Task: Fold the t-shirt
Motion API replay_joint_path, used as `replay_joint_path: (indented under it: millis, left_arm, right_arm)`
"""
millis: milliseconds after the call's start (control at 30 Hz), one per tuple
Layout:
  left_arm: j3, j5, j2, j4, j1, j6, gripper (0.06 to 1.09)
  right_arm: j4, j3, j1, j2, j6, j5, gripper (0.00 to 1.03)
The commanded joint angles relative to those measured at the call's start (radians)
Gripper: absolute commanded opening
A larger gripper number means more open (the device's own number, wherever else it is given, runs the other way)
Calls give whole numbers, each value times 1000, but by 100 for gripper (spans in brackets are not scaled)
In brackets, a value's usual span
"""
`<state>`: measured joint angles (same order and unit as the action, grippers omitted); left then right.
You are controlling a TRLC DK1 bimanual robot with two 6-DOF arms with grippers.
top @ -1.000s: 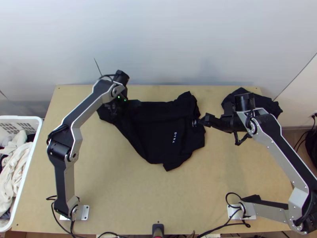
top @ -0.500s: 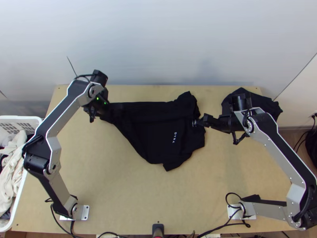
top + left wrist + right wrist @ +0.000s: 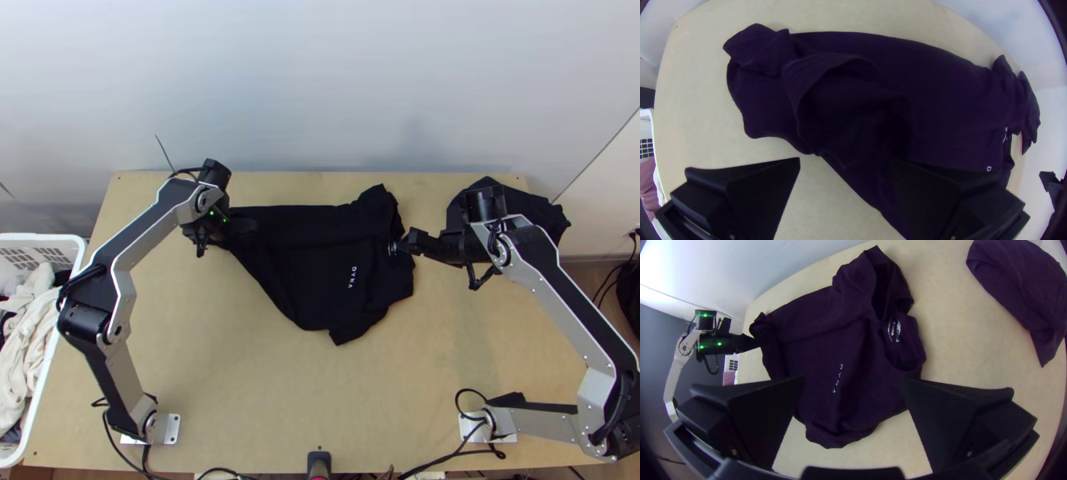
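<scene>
Left gripper (image 3: pixel 847 164) and right gripper (image 3: pixel 854 381), fingers apart, at opposite ends of t-shirt (image 3: pixel 320 256) (bunched toward worktop's (image 3: pixel 264 400) far-left corner), presumably for straightening first.

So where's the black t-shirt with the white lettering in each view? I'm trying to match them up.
Top view: t-shirt around the middle of the picture, on the table's far half.
Left wrist view: stretched out beyond the left gripper, its bunched end nearer that gripper.
Right wrist view: in front of the right gripper and reaching beyond it.
Shared landmark: the white lettering, partly covered in the left wrist view.
</scene>
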<state>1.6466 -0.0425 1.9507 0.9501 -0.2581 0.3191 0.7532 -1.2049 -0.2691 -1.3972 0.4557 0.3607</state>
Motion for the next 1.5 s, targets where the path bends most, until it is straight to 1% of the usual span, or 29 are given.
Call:
replay_joint_path:
  millis: [0,67,233,567,667,733,767,900,933,1067,1233,1467]
  left_arm:
    - [-8,3,43,-50,-6,28,95]
    - [-13,9,43,-76,-6,35,88]
    - [-7,15,30,-99,-9,38,73]
    - [12,15,8,-79,-7,48,72]
    - [2,15,8,-77,-9,51,67]
    - [-5,15,8,-86,-9,51,60]
    - [-7,15,10,-91,-10,51,53]
    - [-47,16,-13,-149,-24,28,12]
    - [-61,16,-21,-162,-27,25,10]
    - [-107,16,-65,-162,-27,21,10]
    - [-192,15,-184,-152,28,5,10]
    - [-344,15,-403,-103,109,-37,10]
  right_arm:
    - [0,2,-4,-2,-3,0,99]
    - [0,1,-7,-3,-6,0,99]
    - [0,1,-7,-6,-8,0,99]
    - [0,8,-9,-5,-6,0,99]
    - [0,10,-9,-3,-6,0,99]
    - [0,11,-9,-2,-6,0,99]
    - [0,11,-9,-2,-6,0,99]
    - [1,11,-9,0,-2,0,99]
    - [1,15,-9,-2,1,1,99]
    - [1,22,-28,9,-2,0,99]
    - [23,25,-65,32,-6,0,99]
    - [64,90,-173,64,-23,1,99]
